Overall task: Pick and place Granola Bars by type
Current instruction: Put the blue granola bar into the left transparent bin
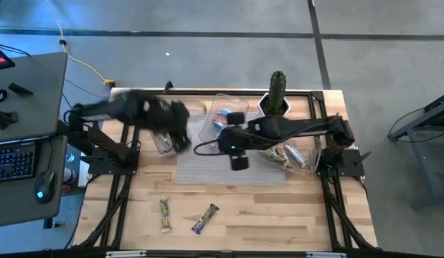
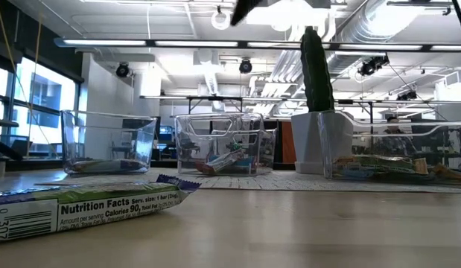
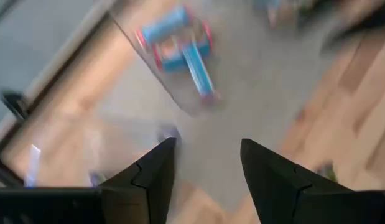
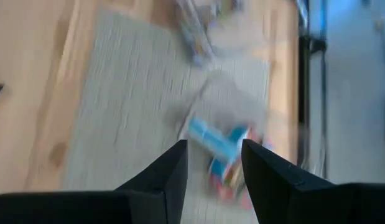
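Two granola bars lie flat on the bare wood near the table's near edge: a green-tan one [image 1: 164,213] [image 2: 88,208] and a purple one [image 1: 205,218]. Light blue bars [image 1: 223,118] [image 3: 183,46] [image 4: 217,143] lie in the middle clear tray [image 1: 220,107]. Tan-wrapped bars [image 1: 282,154] lie in the right tray [image 1: 308,159]. My left gripper [image 1: 181,140] [image 3: 208,146] hangs open above the left tray [image 1: 163,143], holding nothing. My right gripper [image 1: 238,159] [image 4: 214,146] hangs open over the grey mat [image 1: 207,170], just in front of the middle tray, also holding nothing.
A potted cactus [image 1: 277,93] [image 2: 318,112] stands at the far edge between the middle and right trays. The three clear trays [image 2: 219,141] stand in a row on the far half. Bare wood stretches around the two loose bars. A desk with a keyboard [image 1: 13,161] stands beyond the table's left edge.
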`<move>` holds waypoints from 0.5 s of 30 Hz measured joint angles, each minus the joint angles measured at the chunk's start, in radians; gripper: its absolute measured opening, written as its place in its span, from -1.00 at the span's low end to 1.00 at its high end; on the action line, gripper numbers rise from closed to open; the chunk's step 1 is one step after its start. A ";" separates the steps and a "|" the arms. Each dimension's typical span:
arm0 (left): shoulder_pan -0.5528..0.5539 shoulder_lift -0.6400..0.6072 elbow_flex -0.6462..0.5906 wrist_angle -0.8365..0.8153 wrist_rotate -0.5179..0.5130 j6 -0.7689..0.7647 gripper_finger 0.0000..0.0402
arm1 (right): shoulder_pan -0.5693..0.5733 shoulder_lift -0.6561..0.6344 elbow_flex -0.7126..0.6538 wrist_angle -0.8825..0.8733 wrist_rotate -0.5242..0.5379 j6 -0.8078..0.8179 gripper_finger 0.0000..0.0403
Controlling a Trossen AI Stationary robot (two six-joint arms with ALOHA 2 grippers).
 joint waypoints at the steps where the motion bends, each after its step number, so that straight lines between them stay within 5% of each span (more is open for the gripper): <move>1: -0.037 0.002 -0.035 -0.001 0.003 -0.046 -0.13 | 0.009 -0.013 0.000 -0.040 0.003 0.030 -0.34; 7: -0.289 0.007 -0.372 0.175 0.025 -0.376 -0.13 | 0.077 -0.055 0.000 -0.193 0.104 0.126 -0.34; 15: -0.480 0.053 -0.763 0.983 0.215 -0.678 -0.13 | 0.108 -0.061 -0.001 -0.216 0.163 0.124 -0.34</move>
